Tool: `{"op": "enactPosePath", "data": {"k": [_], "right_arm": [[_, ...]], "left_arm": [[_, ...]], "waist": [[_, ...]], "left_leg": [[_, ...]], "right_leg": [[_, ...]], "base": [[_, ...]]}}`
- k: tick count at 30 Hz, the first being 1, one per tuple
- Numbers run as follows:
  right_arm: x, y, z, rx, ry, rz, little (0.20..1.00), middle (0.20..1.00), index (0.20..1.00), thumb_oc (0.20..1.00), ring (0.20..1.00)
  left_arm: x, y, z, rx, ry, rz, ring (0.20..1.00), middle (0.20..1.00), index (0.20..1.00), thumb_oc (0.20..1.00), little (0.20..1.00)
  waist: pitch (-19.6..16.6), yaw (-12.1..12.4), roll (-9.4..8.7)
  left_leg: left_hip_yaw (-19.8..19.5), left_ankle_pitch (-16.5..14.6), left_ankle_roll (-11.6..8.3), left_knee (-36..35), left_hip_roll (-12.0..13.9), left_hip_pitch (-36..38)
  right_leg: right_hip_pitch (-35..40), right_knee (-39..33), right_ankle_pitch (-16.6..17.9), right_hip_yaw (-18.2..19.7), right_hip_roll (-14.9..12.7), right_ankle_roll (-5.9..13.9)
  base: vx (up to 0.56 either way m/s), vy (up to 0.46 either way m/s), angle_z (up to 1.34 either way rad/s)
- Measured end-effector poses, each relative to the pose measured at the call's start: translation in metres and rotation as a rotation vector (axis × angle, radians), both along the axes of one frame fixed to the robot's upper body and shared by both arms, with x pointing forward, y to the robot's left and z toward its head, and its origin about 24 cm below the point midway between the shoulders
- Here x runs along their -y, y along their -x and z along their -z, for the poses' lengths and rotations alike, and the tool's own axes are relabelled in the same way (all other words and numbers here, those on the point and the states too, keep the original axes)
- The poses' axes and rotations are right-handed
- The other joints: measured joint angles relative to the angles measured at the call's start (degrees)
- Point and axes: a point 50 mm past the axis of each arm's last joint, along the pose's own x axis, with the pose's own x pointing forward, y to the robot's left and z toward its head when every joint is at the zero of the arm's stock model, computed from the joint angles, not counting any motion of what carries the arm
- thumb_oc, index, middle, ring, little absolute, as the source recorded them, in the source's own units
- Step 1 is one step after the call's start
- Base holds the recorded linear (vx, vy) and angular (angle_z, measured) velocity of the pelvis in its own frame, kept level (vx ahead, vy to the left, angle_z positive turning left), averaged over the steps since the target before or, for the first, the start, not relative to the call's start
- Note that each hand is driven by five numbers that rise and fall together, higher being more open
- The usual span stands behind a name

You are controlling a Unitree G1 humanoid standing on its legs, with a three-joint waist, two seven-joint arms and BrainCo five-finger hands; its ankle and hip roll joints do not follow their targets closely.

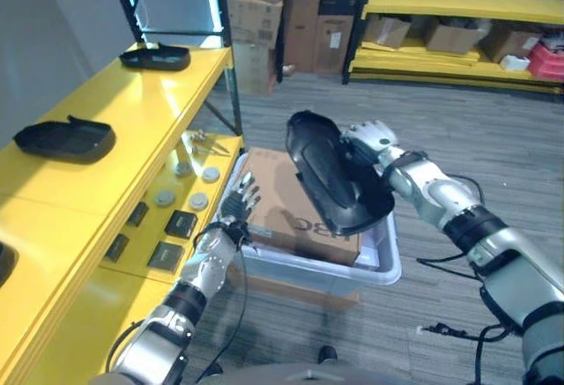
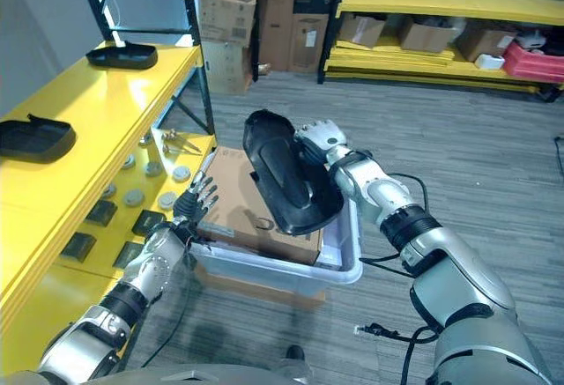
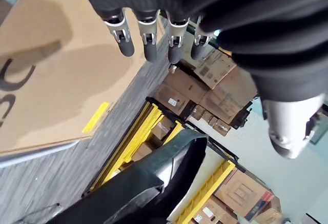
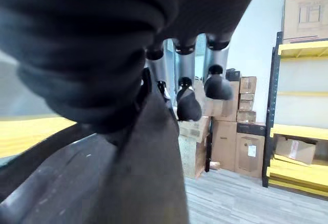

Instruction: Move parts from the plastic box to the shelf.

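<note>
Transfer partway: one part being carried in the air, parts already lying on the shelf.

Yellow shelf [image 1: 132, 107] is holding three black parts [image 1: 66, 139] on its top level; plastic box [image 1: 384, 262] is still containing a cardboard carton [image 1: 282, 213]. Right hand [image 1: 370, 141] is gripping a black part [image 1: 335, 173] above the box, fingers curled over its edge. Left hand [image 1: 236, 207] is hovering by the box rim, fingers straight, holding nothing.

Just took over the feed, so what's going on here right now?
The right hand grips a black part and holds it in the air above the plastic box, which holds a cardboard box. The left hand hovers open at the box's near corner. Three more black parts lie on the yellow shelf.
</note>
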Motion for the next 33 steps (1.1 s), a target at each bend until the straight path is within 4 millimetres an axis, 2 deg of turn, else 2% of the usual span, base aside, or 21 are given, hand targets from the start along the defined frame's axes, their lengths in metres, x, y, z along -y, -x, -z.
{"op": "enactPosePath", "data": {"k": [4, 12, 17, 22, 23, 24, 25, 27, 29, 33], "right_arm": [[-0.012, 0.002, -0.001, 0.004, 0.01, -0.055, 0.2, 0.2, 0.2, 0.2, 0.2], [-0.033, 0.008, 0.001, 0.005, 0.013, -0.135, 0.2, 0.2, 0.2, 0.2, 0.2], [-0.053, 0.012, 0.003, 0.0, -0.022, -0.2, 0.2, 0.2, 0.2, 0.2, 0.2], [-0.078, 0.024, 0.002, 0.004, -0.065, -0.294, 0.2, 0.2, 0.2, 0.2, 0.2], [-0.078, 0.026, 0.002, 0.003, -0.069, -0.295, 0.2, 0.2, 0.2, 0.2, 0.2], [-0.078, 0.026, 0.003, -0.003, -0.074, -0.295, 0.2, 0.2, 0.2, 0.2, 0.2], [-0.079, 0.027, 0.004, -0.02, -0.069, -0.295, 0.2, 0.2, 0.2, 0.2, 0.2], [-0.079, 0.027, 0.005, -0.028, -0.069, -0.294, 0.2, 0.2, 0.2, 0.2, 0.2], [-0.075, 0.032, 0.005, -0.046, -0.142, -0.289, 0.2, 0.2, 0.2, 0.2, 0.2], [-0.066, 0.036, 0.019, -0.112, -0.237, -0.247, 0.2, 0.2, 0.2, 0.2, 0.2]], "left_arm": [[0.008, 0.005, 0.015, -0.085, 0.019, 0.006, 1.0, 1.0, 1.0, 1.0, 1.0], [0.017, 0.007, 0.013, -0.096, 0.06, 0.018, 1.0, 1.0, 1.0, 1.0, 1.0], [0.016, 0.005, 0.011, -0.091, 0.071, 0.022, 1.0, 1.0, 1.0, 1.0, 1.0], [0.017, 0.004, 0.009, -0.094, 0.099, 0.017, 1.0, 1.0, 1.0, 1.0, 1.0], [0.017, 0.004, 0.009, -0.095, 0.105, 0.016, 0.749, 0.749, 0.749, 0.749, 0.749], [0.016, 0.004, 0.009, -0.096, 0.107, 0.014, 0.238, 0.238, 0.238, 0.238, 0.238], [0.013, 0.003, 0.007, -0.08, 0.098, 0.017, 0.2, 0.2, 0.2, 0.2, 0.2], [0.011, 0.001, 0.004, -0.063, 0.096, 0.018, 0.2, 0.2, 0.2, 0.2, 0.2], [0.009, 0.0, -0.002, -0.022, 0.08, 0.029, 0.2, 0.2, 0.2, 0.2, 0.2], [0.003, -0.003, -0.006, 0.021, 0.018, 0.027, 0.2, 0.2, 0.2, 0.2, 0.2]], "waist": [[-0.4, -0.6, 0.54], [-0.5, -0.5, 0.78], [-0.6, -0.3, 0.85], [-0.6, -0.4, 0.85], [-0.6, -0.4, 0.85], [-0.6, -0.4, 0.84], [-0.6, -0.2, 0.85], [-0.6, -0.1, 0.84], [-0.6, 0.4, 0.82], [-0.5, 0.7, 0.81]], "left_leg": [[1.2, -0.1, -0.23, 0.0, 0.8, 0.0], [1.1, 0.2, -0.69, 0.3, 0.8, 0.0], [0.8, 0.2, -0.69, 0.3, 0.8, 0.2], [0.4, 0.2, -0.69, 0.3, 0.7, 0.2], [0.1, 0.2, -0.69, 0.3, 0.7, 0.2], [-0.2, 0.2, -0.71, 0.2, 0.7, 0.3], [-0.2, 0.2, -0.69, 0.1, 0.7, 0.4], [-0.2, 0.2, -0.65, 0.0, 0.7, 0.3], [-0.3, 0.0, -0.44, 0.0, 0.7, 0.3], [-0.3, 0.0, -0.44, 0.0, 0.6, 0.4]], "right_leg": [[-0.5, 0.0, 0.0, 0.8, 0.7, -0.37], [-0.4, 0.0, 0.4, 0.7, 1.0, -0.8], [0.2, 0.0, 0.3, -0.1, 1.0, -0.74], [0.3, 0.0, 0.2, -0.3, 0.7, -0.72], [0.6, 0.0, 0.2, -0.5, 0.7, -0.66], [0.8, 0.0, 0.2, -0.7, 0.7, -0.61], [0.9, 0.0, 0.0, -0.7, 0.6, -0.58], [0.9, 0.0, 0.0, -0.7, 0.6, -0.57], [0.9, 0.0, 0.0, -0.7, 0.6, -0.56], [0.9, 0.0, 0.0, -0.8, 0.6, -0.57]], "base": [[0.0, -0.04, -0.11], [0.0, -0.011, 0.0], [0.0, -0.005, 0.06], [0.0, -0.001, 0.02], [0.0, -0.003, 0.12], [0.0, -0.001, 0.11], [0.0, 0.002, 0.05], [0.0, 0.0, 0.0], [0.0, 0.0, 0.0], [0.0, 0.0, 0.0]]}}
